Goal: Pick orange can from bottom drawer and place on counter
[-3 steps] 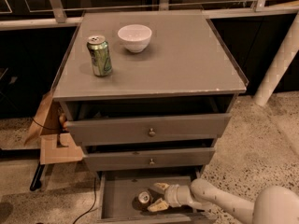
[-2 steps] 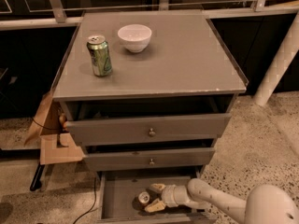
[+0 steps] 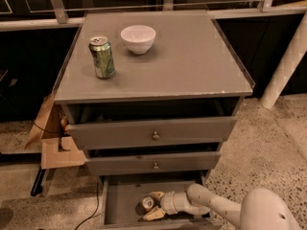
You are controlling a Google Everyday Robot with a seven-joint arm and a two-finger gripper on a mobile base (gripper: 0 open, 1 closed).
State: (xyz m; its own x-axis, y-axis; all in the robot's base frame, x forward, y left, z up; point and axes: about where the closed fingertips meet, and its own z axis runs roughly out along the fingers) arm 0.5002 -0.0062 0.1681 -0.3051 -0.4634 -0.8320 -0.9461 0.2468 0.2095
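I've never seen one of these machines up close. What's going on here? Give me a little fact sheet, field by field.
gripper: down inside the bottom drawer, right at the orange can
orange can: in the drawer, silver top showing, not yet on the counter
bottom drawer: lowest of three, pulled out
counter: holds a green can and a white bowl, standing apart, on its left half
arm: reaches into the drawer from the lower right
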